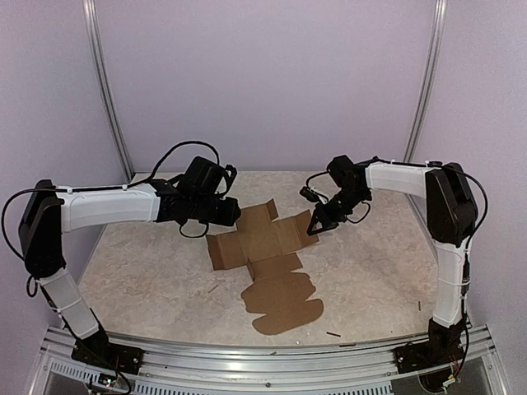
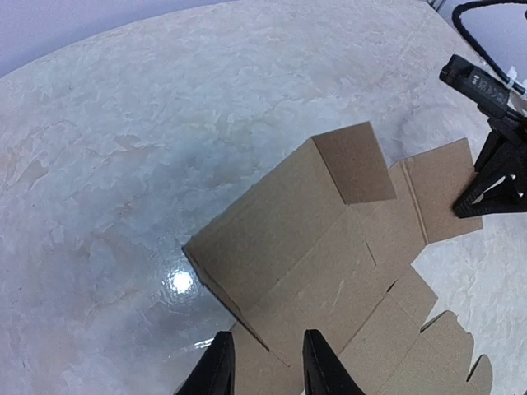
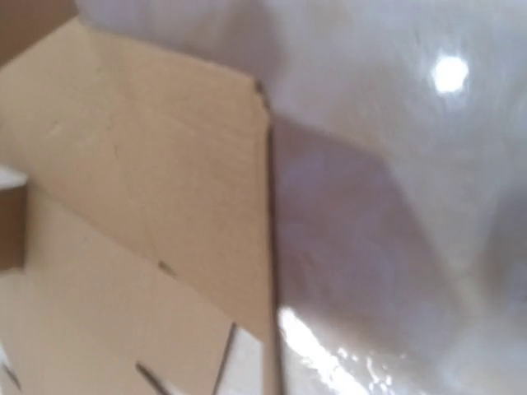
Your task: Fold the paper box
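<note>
Top external view shows the paper box (image 1: 268, 247) as a mostly flat die-cut sheet at the middle of the worktop (image 1: 140, 276), with its rounded flaps running toward 6 o'clock. The left gripper (image 1: 233, 216) sits at the sheet's 10 o'clock and the right gripper (image 1: 316, 227) at its 3 o'clock, tip on the edge of the side flap.

In the left wrist view the left gripper's fingers stand a little apart, and the near edge of a side panel lies just beyond them. That panel appears tilted up off the surface. The right gripper's jaws are together at the flap edge. Whether cardboard is pinched between them I cannot tell, because its own view is blurred.

The step in hand looks like raising the first side walls, so folding has barely begun. The next move likely calls for creasing each wall along its score line while the base panel stays pinned.

There is open room at 9, 3 and 12 o'clock. A dark scrap (image 1: 333, 333) lies near the 6 o'clock edge.
</note>
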Robot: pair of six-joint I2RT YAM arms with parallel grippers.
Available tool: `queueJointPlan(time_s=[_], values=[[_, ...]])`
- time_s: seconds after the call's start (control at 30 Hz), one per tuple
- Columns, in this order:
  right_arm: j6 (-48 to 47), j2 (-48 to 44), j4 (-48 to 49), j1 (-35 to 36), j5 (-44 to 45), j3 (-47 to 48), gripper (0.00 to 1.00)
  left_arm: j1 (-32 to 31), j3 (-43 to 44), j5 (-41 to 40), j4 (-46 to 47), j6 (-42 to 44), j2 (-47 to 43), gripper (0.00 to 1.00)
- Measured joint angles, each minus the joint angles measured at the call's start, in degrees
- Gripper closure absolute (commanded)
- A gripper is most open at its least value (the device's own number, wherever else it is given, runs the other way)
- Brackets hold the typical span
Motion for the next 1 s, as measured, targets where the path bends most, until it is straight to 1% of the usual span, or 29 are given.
queueJointPlan(time_s=[0.03,0.1,0.2,0.33,0.43,0.6,0.73,0.8,0.9,1.0], values=[[-0.24,-0.24,0.0,0.0,-0.09,0.33,0.99,0.22,-0.61,-0.2,0.13,-0.24,-0.46,0.68],[-0.76,-1.33,0.0,0.0,-0.24,0.68,0.99,0.63,-3.61,-0.85,0.94,-0.79,-2.36,0.59],[-1.57,-3.21,0.0,0.0,-0.22,0.76,0.99,0.87,-10.58,-1.29,2.21,-1.51,-7.3,0.52],[-2.86,-5.62,-0.02,0.0,-0.26,0.76,0.99,1.92,-18.71,2.54,4.39,-1.53,-14.64,0.5],[-3.65,-6.67,-0.02,0.0,-0.42,0.76,0.99,4.15,-19.69,5.42,4.63,-1.77,-16.57,0.5],[-4.17,-7.5,0.0,0.0,-0.33,0.76,0.99,7.43,-19.8,8.81,4.33,-4.44,-16.55,0.5],[-4.35,-8.02,0.0,0.0,-0.15,0.76,0.98,7.54,-20.81,9.4,4.55,-7.19,-16.52,0.49],[-4.37,-8.24,0.0,0.0,-0.09,0.76,0.98,7.5,-22.29,9.22,4.74,-8.74,-16.81,0.47],[-4.42,-8.33,0.0,0.0,0.04,0.76,0.98,7.5,-25.55,8.13,4.87,-11.06,-18.56,0.41],[-4.55,-8.33,0.02,0.0,0.09,0.76,0.98,7.5,-28.5,7.28,5.6,-12.96,-21.42,0.4]])
